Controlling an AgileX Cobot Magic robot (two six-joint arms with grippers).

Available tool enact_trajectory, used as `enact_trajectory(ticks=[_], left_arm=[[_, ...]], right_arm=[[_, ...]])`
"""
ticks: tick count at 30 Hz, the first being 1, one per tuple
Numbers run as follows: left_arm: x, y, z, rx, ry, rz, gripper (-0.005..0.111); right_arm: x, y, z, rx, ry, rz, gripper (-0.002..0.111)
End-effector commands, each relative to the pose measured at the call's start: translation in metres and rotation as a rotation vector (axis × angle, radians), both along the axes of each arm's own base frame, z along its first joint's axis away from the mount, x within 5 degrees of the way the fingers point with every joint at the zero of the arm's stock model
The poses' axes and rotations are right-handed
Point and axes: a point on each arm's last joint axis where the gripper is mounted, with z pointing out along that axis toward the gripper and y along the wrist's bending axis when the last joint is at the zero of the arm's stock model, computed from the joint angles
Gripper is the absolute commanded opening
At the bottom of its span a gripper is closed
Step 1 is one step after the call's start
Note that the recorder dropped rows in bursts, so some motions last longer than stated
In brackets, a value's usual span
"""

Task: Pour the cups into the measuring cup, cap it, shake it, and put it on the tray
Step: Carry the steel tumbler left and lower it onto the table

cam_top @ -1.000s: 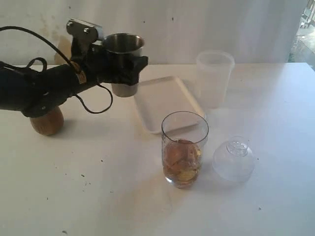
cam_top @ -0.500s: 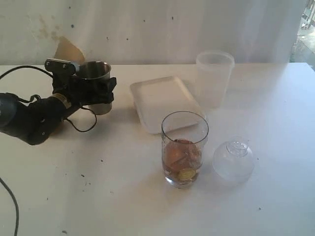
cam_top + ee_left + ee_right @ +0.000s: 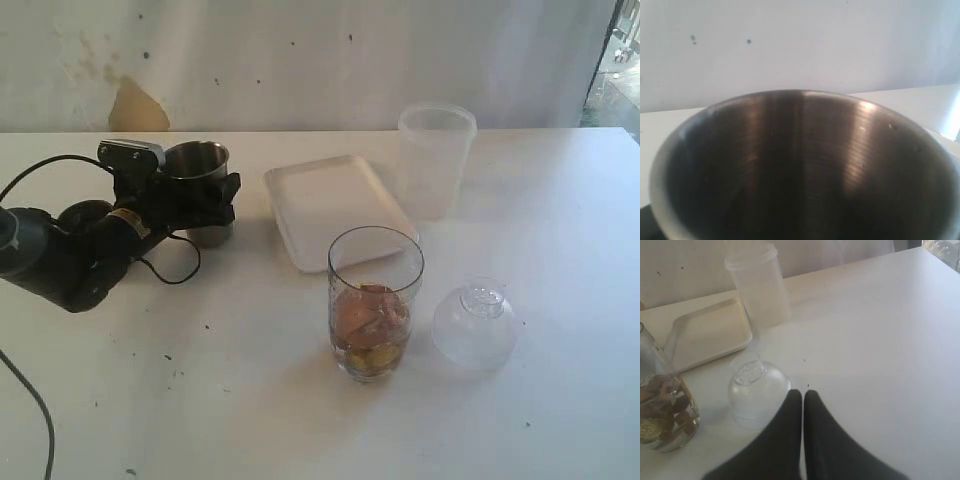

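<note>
Measuring cup: nearest item, upright on the table, uncapped, lower part filled with brown contents.
Cap: on the table just beside the measuring cup, neck up, not fitted.
Right gripper: fingers pressed together, holding nothing, tips high over the table.
Tray: behind the measuring cup, nothing on it.
Steel tumbler: upright beside the tray, at table level; interior appears empty.
Left gripper: jaws wide, clamped around the steel tumbler.
Frosted tumbler: farthest, untouched.
Wooden cup: mostly hidden behind the left arm.
Progress: pouring judged done or nearly so.
Remaining: release tumbler, cap, shake, place on tray.
Markings: no brand or writing legible.
</note>
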Motion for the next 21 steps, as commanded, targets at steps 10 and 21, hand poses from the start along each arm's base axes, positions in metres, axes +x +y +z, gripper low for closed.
enact_trajectory(ticks=[10,21], left_arm=[[0.001,-0.002,0.008,-0.034,-0.027,-0.004,0.105],[-0.002,-0.007,0.050,-0.040,-0.118,-0.075,0.105]], right_arm=[[0.000,0.000,-0.001,0.000,-0.001,-0.004,0.001],[0.000,0.000,-0.001,-0.002,-0.001,-0.004,0.001]])
